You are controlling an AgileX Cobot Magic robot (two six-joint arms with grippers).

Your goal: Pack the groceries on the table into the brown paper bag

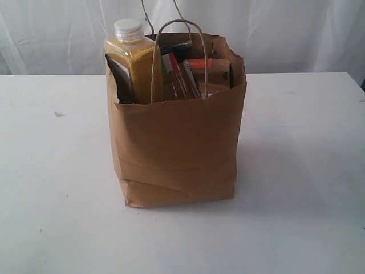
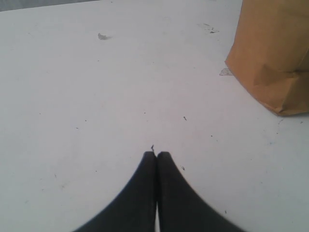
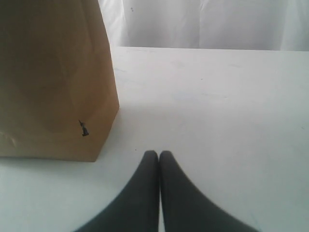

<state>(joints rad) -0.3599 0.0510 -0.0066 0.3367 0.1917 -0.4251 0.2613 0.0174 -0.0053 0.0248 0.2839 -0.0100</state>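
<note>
In the exterior view the brown paper bag (image 1: 177,148) stood upright near the middle of the white tabletop (image 1: 296,217), its cord handle (image 1: 177,23) arching over the open top. The groceries sat inside and stuck out above the jagged edge: the yellow-grain bottle (image 1: 134,60) with its white cap (image 1: 128,27) at the left, the spaghetti packet (image 1: 171,63) with flag colours in the middle, and the kraft pouch (image 1: 214,71) with an orange strip at the right. Neither arm showed there. In the left wrist view the left pincer (image 2: 156,154) was clenched, its dark tips pressed together with nothing between them, over the bare, speckled tabletop (image 2: 96,96); a lower corner of the bag (image 2: 275,58) lay well apart from it. In the right wrist view the right pincer (image 3: 158,153) was likewise clenched and empty, near the bag's (image 3: 53,82) base corner but not touching it, with the tabletop (image 3: 217,106) running back to a white curtain (image 3: 193,21).
</note>
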